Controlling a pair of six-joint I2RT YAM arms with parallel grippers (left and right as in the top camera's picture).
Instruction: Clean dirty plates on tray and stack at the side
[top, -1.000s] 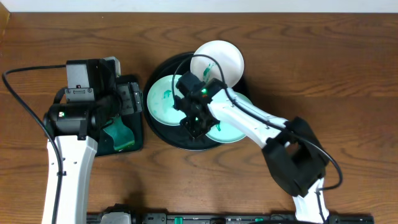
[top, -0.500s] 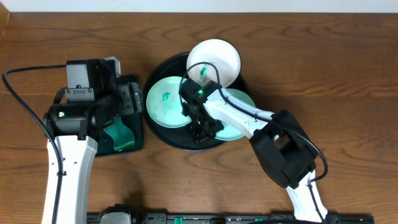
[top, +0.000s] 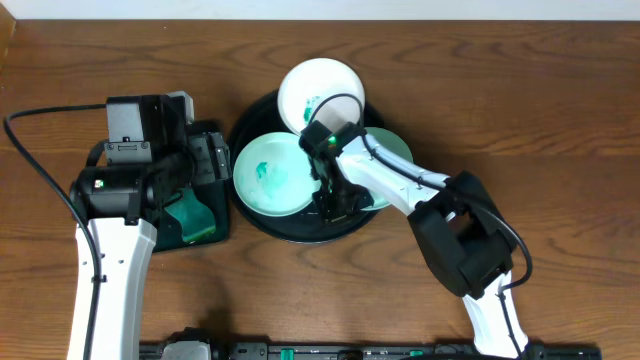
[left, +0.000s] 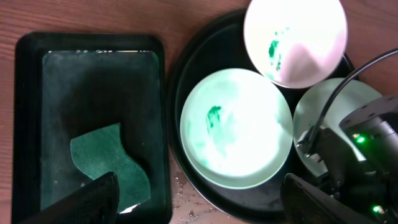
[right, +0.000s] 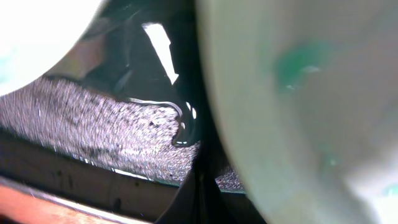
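Observation:
The round black tray (top: 262, 222) holds three plates. A white plate (top: 318, 88) with a teal smear leans on its back rim. A mint-green plate (top: 272, 176) with a teal smear lies at the left, and another mint-green plate (top: 392, 150) sits at the right, half under my right arm. My right gripper (top: 335, 206) is shut and points down into the tray between the two mint plates. In the right wrist view its shut tips (right: 202, 196) rest beside the rim of a smeared mint plate (right: 298, 93), with nothing between them. My left gripper (left: 205, 208) hangs open above the gap between the two trays.
A smaller rectangular black tray (top: 213, 232) stands left of the round one with a green sponge (left: 112, 158) lying in it. Water drops wet the wood (left: 186, 186) between the trays. The tray floor (right: 106, 124) looks wet. Bare table lies to the right and behind.
The white plate has slid left along the back rim. The left mint plate has shifted slightly forward. My right gripper has moved right and deeper between the mint plates. The left arm has not moved.

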